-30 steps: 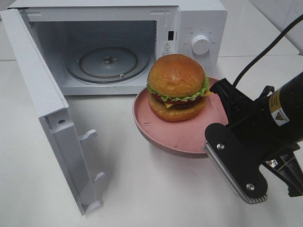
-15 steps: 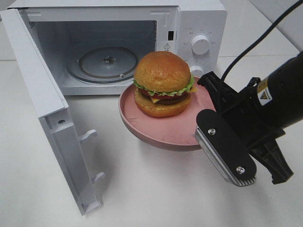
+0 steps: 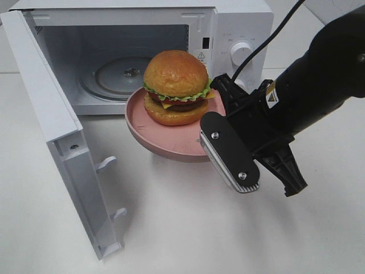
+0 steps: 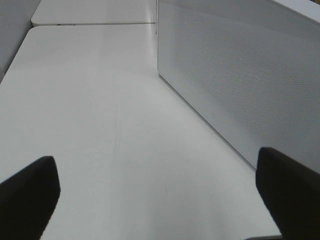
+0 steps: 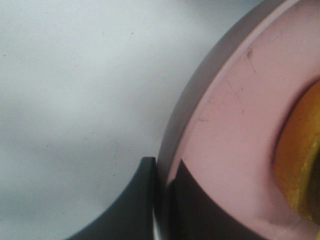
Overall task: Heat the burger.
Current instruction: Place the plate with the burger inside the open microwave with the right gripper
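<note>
The burger (image 3: 175,85), with a golden-brown bun, green lettuce and red and dark layers, sits on a shallow pink plate (image 3: 165,142). My right gripper (image 3: 214,123) is shut on the plate's right rim and holds it off the table, just in front of the open microwave's (image 3: 239,34) cavity. In the right wrist view the gripper (image 5: 160,195) pinches the plate (image 5: 235,125) rim, with the burger's (image 5: 300,160) bun at the frame's edge. My left gripper (image 4: 155,200) is open and empty over bare table; it is out of the exterior view.
The microwave door (image 3: 63,137) stands swung open at the left. The glass turntable (image 3: 128,77) lies inside the cavity. The left wrist view shows the microwave's open door close by. White table (image 3: 182,228) surrounds everything.
My right gripper has carried the plate with the burger left and towards the microwave opening. The door has not moved.
</note>
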